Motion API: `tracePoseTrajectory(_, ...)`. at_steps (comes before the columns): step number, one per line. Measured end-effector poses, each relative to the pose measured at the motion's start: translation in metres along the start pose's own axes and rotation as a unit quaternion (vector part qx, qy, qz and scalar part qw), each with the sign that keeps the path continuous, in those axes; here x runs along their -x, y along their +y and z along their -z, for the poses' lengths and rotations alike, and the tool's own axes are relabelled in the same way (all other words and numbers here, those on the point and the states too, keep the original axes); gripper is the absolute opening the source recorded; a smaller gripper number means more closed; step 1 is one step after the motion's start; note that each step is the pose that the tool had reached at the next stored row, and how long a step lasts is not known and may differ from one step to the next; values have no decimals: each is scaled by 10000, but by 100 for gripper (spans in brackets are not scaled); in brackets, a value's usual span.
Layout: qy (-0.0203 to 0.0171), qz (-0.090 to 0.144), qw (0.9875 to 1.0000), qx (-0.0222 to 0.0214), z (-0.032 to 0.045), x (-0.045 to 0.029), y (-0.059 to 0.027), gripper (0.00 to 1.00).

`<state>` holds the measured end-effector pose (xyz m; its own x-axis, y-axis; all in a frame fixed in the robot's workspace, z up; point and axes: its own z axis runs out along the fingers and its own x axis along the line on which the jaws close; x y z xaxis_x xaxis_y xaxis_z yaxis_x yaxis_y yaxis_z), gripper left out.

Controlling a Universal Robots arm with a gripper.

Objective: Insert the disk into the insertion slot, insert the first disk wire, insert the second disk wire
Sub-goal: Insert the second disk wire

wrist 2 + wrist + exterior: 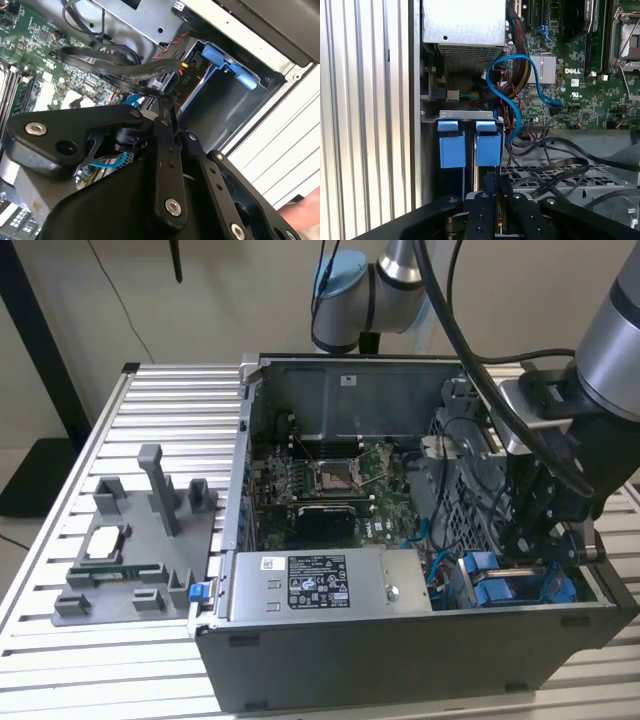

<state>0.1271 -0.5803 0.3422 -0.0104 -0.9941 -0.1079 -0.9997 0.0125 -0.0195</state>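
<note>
Blue plastic marks the disk (505, 585) in the exterior view, where it sits in the insertion slot (470, 525) at the corner of the open computer case (400, 660), on the exterior view's right. The gripper (535, 545) hangs directly above it, very near.

In the second wrist view, the gripper (162, 102) has its fingers drawn narrow near a black cable (125, 70), with the blue frame just beyond.

In the first wrist view, the blue tabs of the disk (469, 147) stand just before the gripper (497, 192), beside a blue wire (502, 95).
</note>
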Motion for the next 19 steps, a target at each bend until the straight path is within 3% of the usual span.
tracePoseTrajectory(7, -1, 0, 10000, 0, -12, 0, -18, 0)
tracePoseTrajectory(12, 15, -2, 10000, -1, -72, -7, -17, 0)
tracePoseTrajectory(14, 5, -2, 10000, 3, -46, -4, -18, 0)
tracePoseTrajectory(15, 7, -2, 10000, 4, -4, 0, -19, 100)
tracePoseTrajectory(19, 10, -2, 10000, 4, 184, 21, -22, 100)
